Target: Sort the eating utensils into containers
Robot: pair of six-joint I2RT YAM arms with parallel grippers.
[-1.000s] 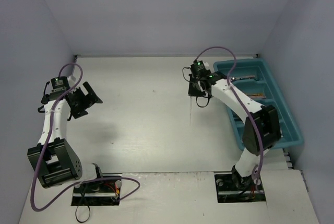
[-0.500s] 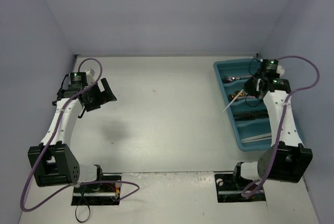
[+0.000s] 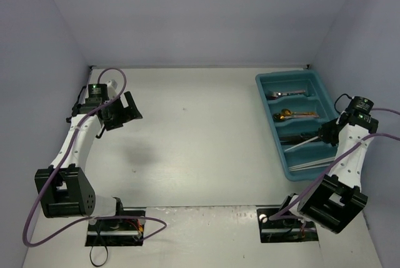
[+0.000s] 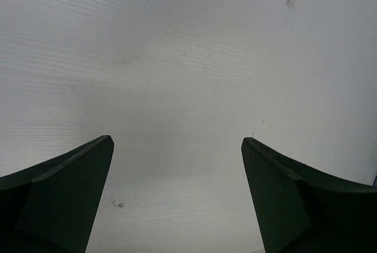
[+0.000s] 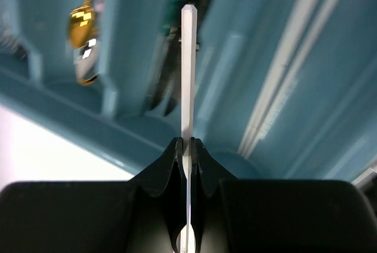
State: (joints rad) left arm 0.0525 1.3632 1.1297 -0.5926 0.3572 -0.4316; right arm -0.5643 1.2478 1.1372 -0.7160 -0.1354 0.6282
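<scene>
The teal-blue tray (image 3: 267,84) stands at the right of the table. Its compartments hold a fork (image 3: 289,94), a gold spoon (image 3: 289,115), dark knives (image 3: 300,136) and white sticks (image 3: 312,163). My right gripper (image 3: 326,135) is shut on a thin white stick (image 3: 303,144) and holds it above the tray's near compartments. In the right wrist view the white stick (image 5: 187,70) runs straight out from the gripper (image 5: 187,143), over the tray's dividers (image 5: 126,58); a gold spoon (image 5: 84,29) and white sticks (image 5: 288,58) lie below. My left gripper (image 3: 125,110) is open and empty over bare table at the far left.
The white tabletop (image 3: 187,137) is ringed by pale walls at the back and sides. The tray's right rim (image 3: 340,130) lies close to the right wall. The left wrist view shows only bare table (image 4: 177,88) between its fingers (image 4: 65,188).
My right arm has swung from the table's middle to the tray's right side, carrying the white stick over the near compartments. My left gripper has shifted slightly up and right.
</scene>
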